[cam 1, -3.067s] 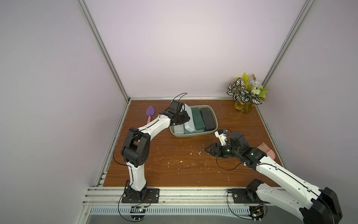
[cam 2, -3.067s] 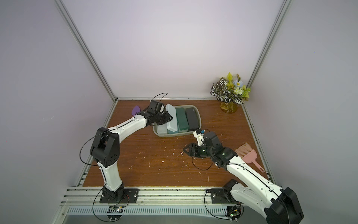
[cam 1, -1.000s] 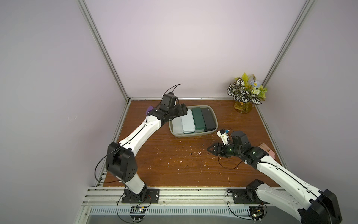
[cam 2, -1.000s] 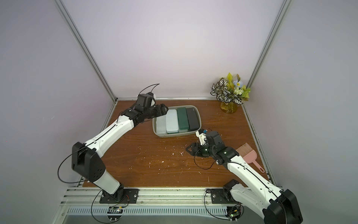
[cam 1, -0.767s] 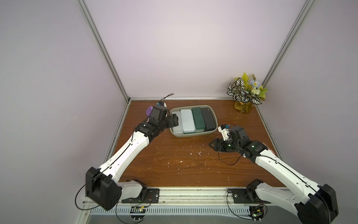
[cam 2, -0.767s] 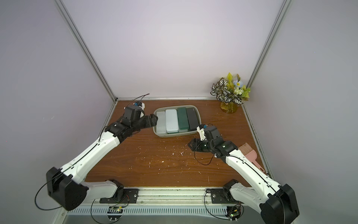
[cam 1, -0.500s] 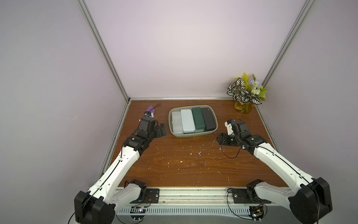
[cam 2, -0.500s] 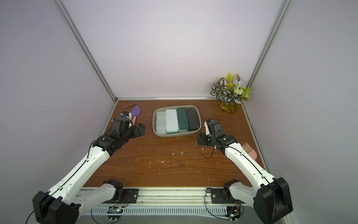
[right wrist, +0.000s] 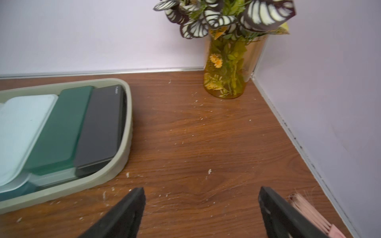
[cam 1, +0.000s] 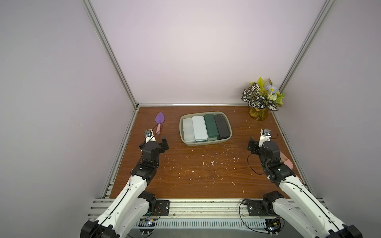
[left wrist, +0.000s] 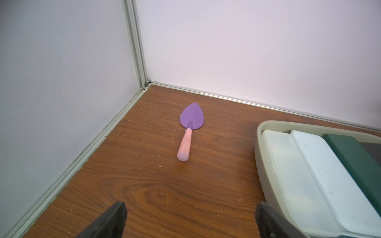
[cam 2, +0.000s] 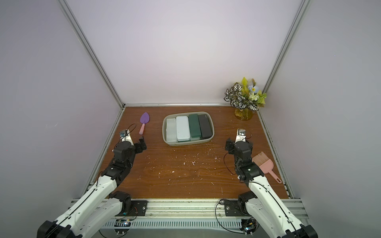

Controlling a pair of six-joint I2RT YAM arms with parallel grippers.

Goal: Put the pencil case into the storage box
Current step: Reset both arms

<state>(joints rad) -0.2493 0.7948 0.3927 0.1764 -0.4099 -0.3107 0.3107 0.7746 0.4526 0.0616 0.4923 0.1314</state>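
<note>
- Nearest you, the table [cam 1: 195, 177] is brown wood with white crumbs scattered over its middle.
- Your left claw [left wrist: 190, 208] is spread wide with nothing in it. It hangs over the table's left side, near the box's left end but apart from it.
- Your right claw [right wrist: 202, 191] is also spread wide and empty, over the table to the right of the box.
- A pink brush [cam 2: 262, 162] lies on the table just beside your right arm, by the right wall.
- Further back, the storage box [cam 1: 205, 143] sits mid-table between the two claws.
- The pencil cases [cam 1: 205, 127] lie inside it side by side. Left to right you have a white case [cam 1: 188, 130], a pale blue case [cam 1: 199, 128], a green case [cam 1: 211, 125] and a black case [cam 1: 221, 126].
- There seems to be a second layer of cases under these, though the right wrist view is too blurred to be sure.
- A purple trowel [cam 1: 160, 118] with a pink handle lies left of the box, toward the back left corner.
- A vase of flowers [cam 1: 260, 101] stands in the back right corner.
</note>
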